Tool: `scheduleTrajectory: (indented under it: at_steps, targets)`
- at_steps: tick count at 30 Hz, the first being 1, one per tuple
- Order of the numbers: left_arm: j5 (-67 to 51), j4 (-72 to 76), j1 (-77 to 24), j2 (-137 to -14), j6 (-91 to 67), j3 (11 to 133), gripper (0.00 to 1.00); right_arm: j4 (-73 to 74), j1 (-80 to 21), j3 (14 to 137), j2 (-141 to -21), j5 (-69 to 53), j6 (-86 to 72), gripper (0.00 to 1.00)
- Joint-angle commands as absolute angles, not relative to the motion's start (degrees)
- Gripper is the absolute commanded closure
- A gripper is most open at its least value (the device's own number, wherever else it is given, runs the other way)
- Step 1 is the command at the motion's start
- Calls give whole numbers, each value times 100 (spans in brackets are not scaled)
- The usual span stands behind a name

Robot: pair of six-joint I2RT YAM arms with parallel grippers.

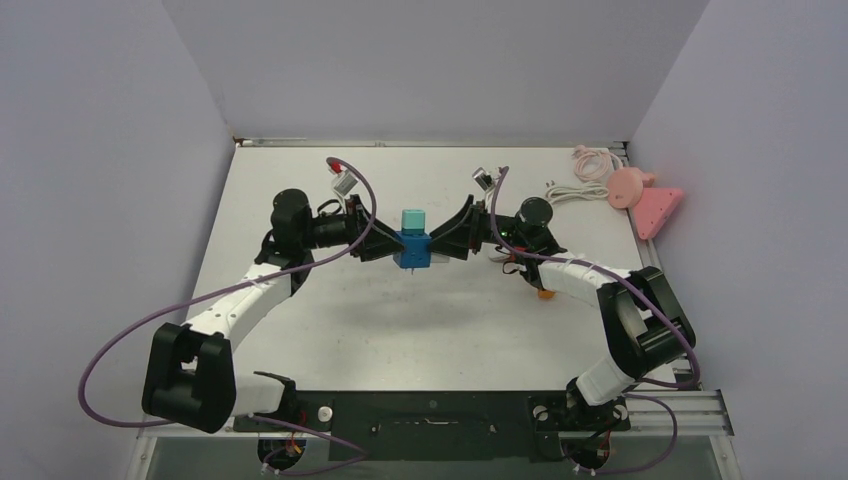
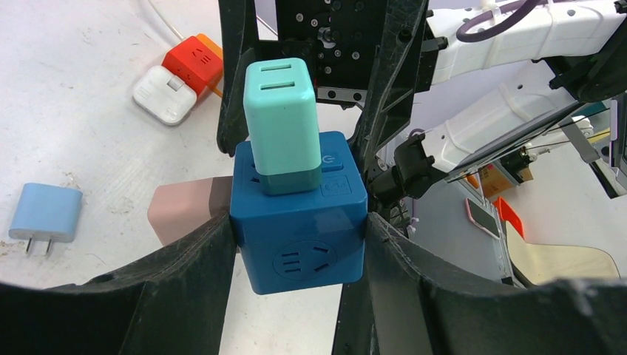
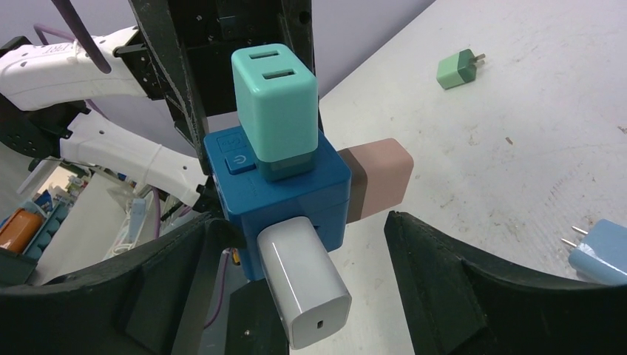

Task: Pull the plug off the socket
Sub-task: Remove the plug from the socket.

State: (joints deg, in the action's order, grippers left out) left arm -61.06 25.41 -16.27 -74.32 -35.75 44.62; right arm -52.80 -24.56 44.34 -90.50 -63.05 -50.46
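My left jaws pinch the blue cube socket [image 2: 299, 237] above the desk [image 1: 450, 330]. My right jaws stand spread around its white plug [image 3: 303, 288]. I should clamp the plug's flat sides squarely, then pull straight out.

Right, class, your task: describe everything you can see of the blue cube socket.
The blue cube socket is a glossy plastic block with rounded edges. The left gripper clamps two opposite sides and holds it off the table. Its top carries a power button and an upright teal plug. A white charger sticks out of one side and a pinkish-brown plug out of another. One five-hole outlet is empty.
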Motion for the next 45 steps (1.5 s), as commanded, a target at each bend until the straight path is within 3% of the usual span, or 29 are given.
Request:
scheduleTrajectory:
  at_steps: [1,11,19,26,39,45]
  targets:
    - [-6222,2703,-1888,-7491,-3452,4572,100,-5489,-2388,4482,-8846,-6093,-4868,17]
    - [-6154,2488,-2133,-7609,-3305,4614,100,-5836,-2346,4539,-8873,-6174,-5084,12]
    - [-6099,2479,-2218,-7694,-3324,4613,100,-6007,-2347,4505,-8944,-6214,-5208,15]
    - [-6103,2428,-2232,-7724,-3290,4636,100,-6220,-2350,4500,-9004,-6309,-5371,45]
    - [-6098,2434,-2232,-7724,-3261,4641,100,-6113,-2538,4543,-9146,-6612,-5267,51]
    - [-6068,2352,-2232,-7775,-3242,4676,100,-5676,-2549,4553,-8959,-6435,-4882,82]
